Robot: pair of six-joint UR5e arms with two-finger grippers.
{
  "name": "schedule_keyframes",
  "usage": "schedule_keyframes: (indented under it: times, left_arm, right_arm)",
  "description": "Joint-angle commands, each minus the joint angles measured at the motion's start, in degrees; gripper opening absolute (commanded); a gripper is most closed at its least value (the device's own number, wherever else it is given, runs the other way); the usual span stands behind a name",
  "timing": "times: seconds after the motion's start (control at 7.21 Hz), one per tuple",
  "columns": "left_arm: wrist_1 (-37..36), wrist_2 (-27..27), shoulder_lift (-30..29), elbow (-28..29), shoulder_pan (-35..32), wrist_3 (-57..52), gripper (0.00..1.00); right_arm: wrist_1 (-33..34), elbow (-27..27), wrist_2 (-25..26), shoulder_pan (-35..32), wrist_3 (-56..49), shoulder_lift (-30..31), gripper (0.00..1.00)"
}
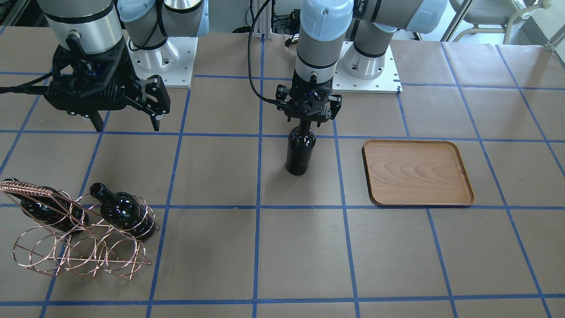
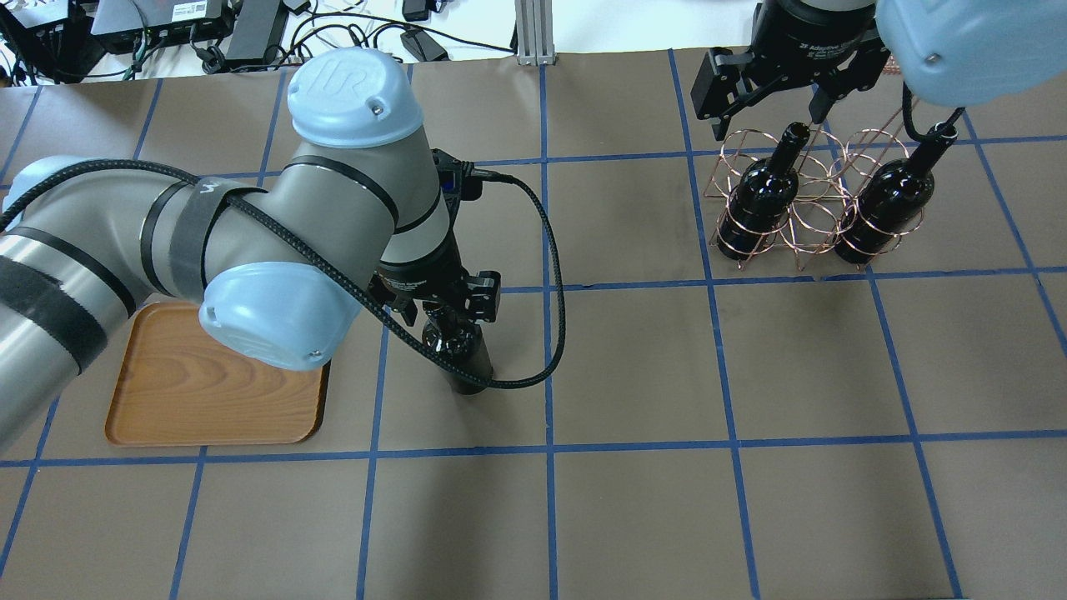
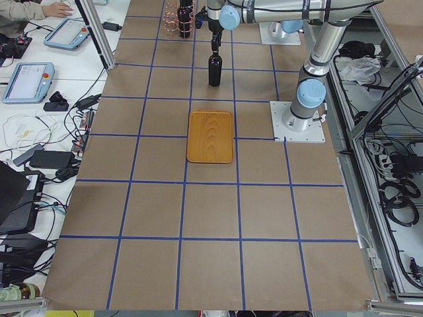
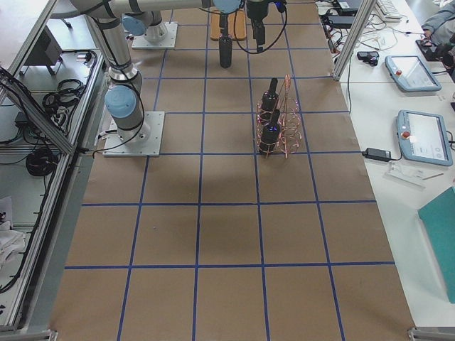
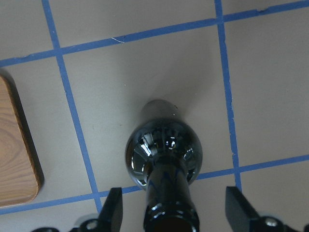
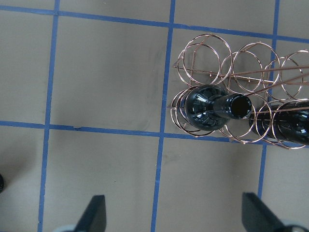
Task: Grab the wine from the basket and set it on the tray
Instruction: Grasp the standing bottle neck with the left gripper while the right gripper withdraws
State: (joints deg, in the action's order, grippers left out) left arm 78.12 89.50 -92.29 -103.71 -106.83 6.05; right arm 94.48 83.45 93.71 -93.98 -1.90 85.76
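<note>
Black glass wine bottle [image 1: 300, 150] stands upright on the brown-papered table [image 1: 220, 176], near the brown wooden tray [image 1: 418, 173]. The left gripper [image 5: 174, 198] straddles its neck, fingers wide apart. The right gripper [image 1: 126, 127] hangs spread wide above the table, near the copper wire basket [image 1: 66, 258].

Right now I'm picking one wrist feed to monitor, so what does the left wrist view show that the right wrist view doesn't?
Only the left wrist view: one wine bottle standing upright on the table, its neck between the fingers of the open left pincer without touching them, and a corner of the tray beside it. Only the right wrist view: the basket holding two more bottles, with the right pincer open. Both: the brown table with blue tape lines.
</note>
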Motion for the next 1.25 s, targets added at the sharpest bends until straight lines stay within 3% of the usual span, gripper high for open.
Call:
schedule_keyframes:
  times: [0.0,0.14,0.28,0.56,0.97,1.11]
  left_arm:
    - [0.36,-0.03,0.00,0.00,0.04,-0.25,0.68]
    - [0.36,-0.03,0.00,0.00,-0.04,-0.42,0.66]
    - [0.54,-0.03,0.00,0.00,-0.05,-0.42,0.49]
    - [1.68,0.06,0.00,0.00,0.04,-0.42,0.00]
    - [2.99,1.28,0.61,1.57,0.74,-0.42,0.00]
    - [5.70,4.77,0.53,4.10,2.14,-1.55,0.00]
  right_arm:
    - [-0.08,0.13,-0.28,0.03,0.06,0.02,1.00]
    - [0.00,0.22,-0.28,0.03,0.06,0.02,1.00]
    - [0.09,0.14,-0.28,0.03,0.23,0.10,1.00]
    - [0.00,0.22,-1.42,0.03,0.15,1.33,1.00]
    - [0.18,0.40,-1.60,-0.06,-0.03,1.33,1.00]
    - [0.62,0.40,-1.51,0.03,-0.12,1.34,1.00]
